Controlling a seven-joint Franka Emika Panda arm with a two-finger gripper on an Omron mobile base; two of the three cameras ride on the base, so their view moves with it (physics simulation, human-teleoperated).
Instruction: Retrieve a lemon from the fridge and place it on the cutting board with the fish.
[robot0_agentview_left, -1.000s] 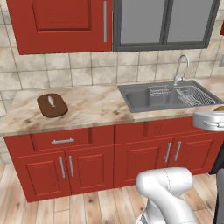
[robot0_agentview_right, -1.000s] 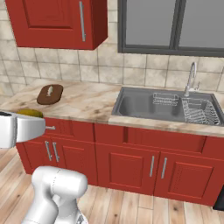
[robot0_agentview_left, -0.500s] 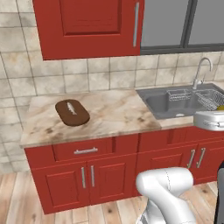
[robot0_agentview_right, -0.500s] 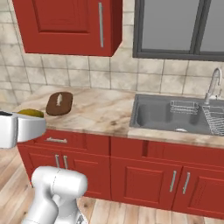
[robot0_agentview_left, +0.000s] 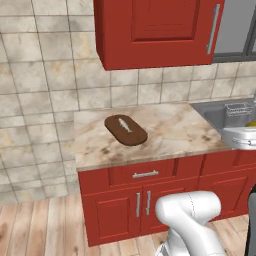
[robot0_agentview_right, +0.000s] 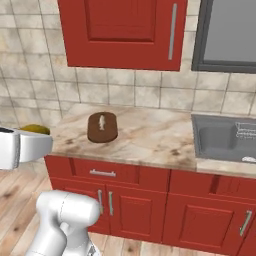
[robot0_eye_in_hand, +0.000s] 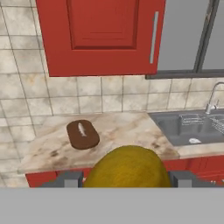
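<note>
The lemon (robot0_eye_in_hand: 128, 168) is a dark-yellow round fruit held between my gripper's (robot0_eye_in_hand: 127, 178) fingertips (robot0_eye_in_hand: 70, 178), close to the hand camera; a sliver of the lemon (robot0_agentview_right: 35, 129) also shows above my hand at the left edge of the right base view. On the marble counter lies the dark brown oval cutting board (robot0_agentview_left: 129, 134) (robot0_agentview_right: 102, 132) (robot0_eye_in_hand: 84, 138), with the small pale fish (robot0_agentview_left: 124, 124) (robot0_agentview_right: 101, 122) (robot0_eye_in_hand: 81, 129) on it. The board lies well ahead of my gripper, to the left in the hand view. The fridge is out of view.
A steel sink (robot0_agentview_right: 220, 142) (robot0_eye_in_hand: 188, 129) with a dish rack and faucet (robot0_eye_in_hand: 212, 98) sits right of the board. Red wall cabinets (robot0_agentview_left: 160, 30) hang above the counter (robot0_agentview_left: 175, 132), red drawers and doors (robot0_agentview_left: 142, 200) below. Tiled wall stands at the left.
The base has driven left along the counter: sink slid toward the right edge, cutting board came toward the middle and nearer. The lemon stays in my gripper.
</note>
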